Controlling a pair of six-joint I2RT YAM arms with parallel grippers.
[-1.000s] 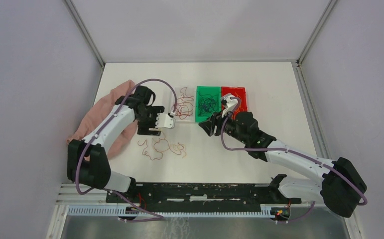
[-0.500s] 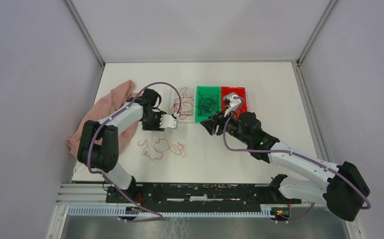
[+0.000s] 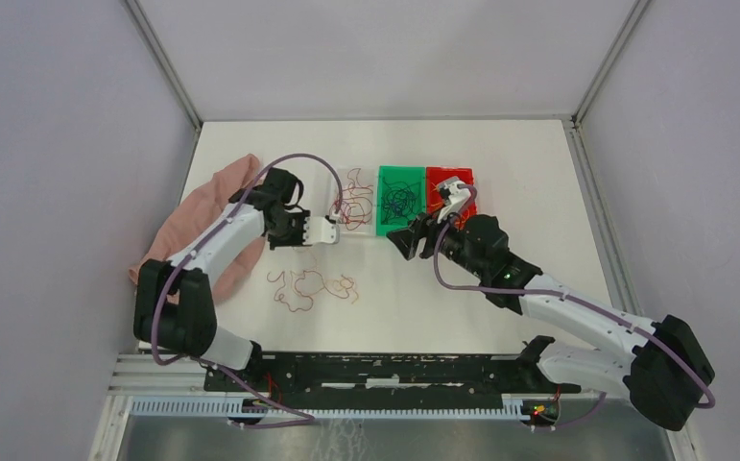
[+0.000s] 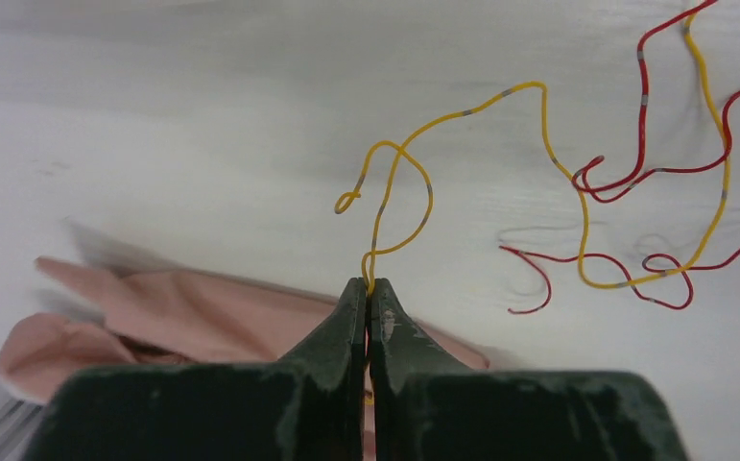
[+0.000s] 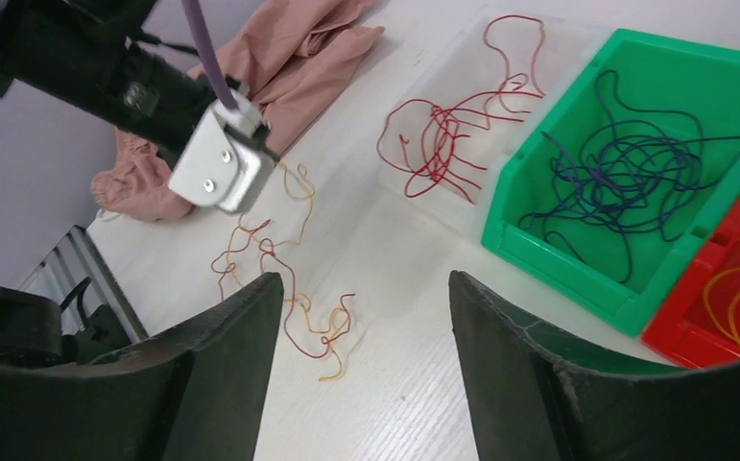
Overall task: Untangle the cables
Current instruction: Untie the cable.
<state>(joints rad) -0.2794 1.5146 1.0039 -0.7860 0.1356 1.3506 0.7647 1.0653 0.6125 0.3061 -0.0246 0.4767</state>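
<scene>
Yellow cable (image 4: 429, 197) end hidden (inside left gripper (image 4: 370, 286)).

cables (image 5: 438, 144): are looking smooth, glossy, plastic-coated
cloth (image 5: 298, 67): is looking soft, matt, creased
green bin (image 5: 577, 274): is shining, glossy plastic
table (image 5: 414, 317): is looking matt, faintly grained
left gripper (image 4: 369, 286): is showing scuffed matt fingers (image 4: 332, 336)

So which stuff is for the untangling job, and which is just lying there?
For the job: loose tangled cables; yellow cable pinched in the left gripper; green bin, red bin and clear tray, each holding cables.
Just lying about: pink cloth.
</scene>
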